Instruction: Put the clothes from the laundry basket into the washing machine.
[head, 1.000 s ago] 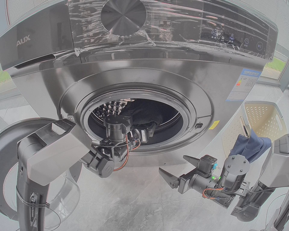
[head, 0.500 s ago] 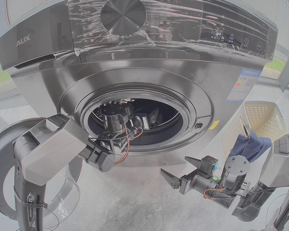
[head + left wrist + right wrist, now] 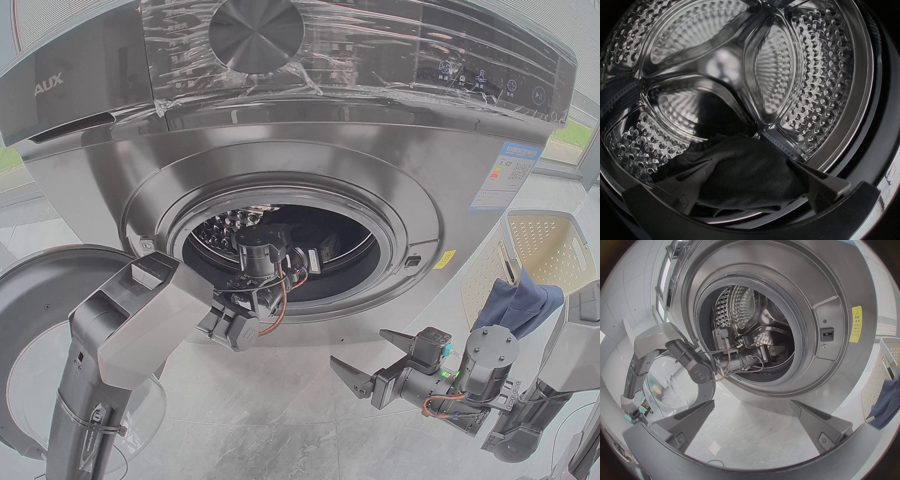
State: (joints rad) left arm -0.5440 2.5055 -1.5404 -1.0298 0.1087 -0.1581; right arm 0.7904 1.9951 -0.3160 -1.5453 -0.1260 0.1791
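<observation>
The washing machine (image 3: 400, 187) stands with its round opening uncovered. My left arm is inside it, and my left gripper (image 3: 326, 241) is within the drum (image 3: 775, 72). The left gripper (image 3: 753, 175) is open, and a black garment (image 3: 747, 178) lies on the drum's bottom between and beyond its fingers (image 3: 690, 184). The cream laundry basket (image 3: 550, 244) stands at the right with a blue garment (image 3: 522, 306) draped over its rim. My right gripper (image 3: 370, 357) hovers open and empty above the floor, below the machine's opening and left of the basket. In the right wrist view the right gripper (image 3: 753, 410) faces the opening, where the left gripper (image 3: 775, 350) is seen.
The machine's glass door (image 3: 37, 325) is swung open at the left, beside my left arm. Grey floor tiles (image 3: 262, 406) lie free in front of the machine. The door latch (image 3: 411, 261) sits on the right of the opening's rim.
The black garment that hung at my left gripper in the opening now lies in the drum, and the gripper is starting to close. The left arm has shifted right. The right gripper has barely moved.
</observation>
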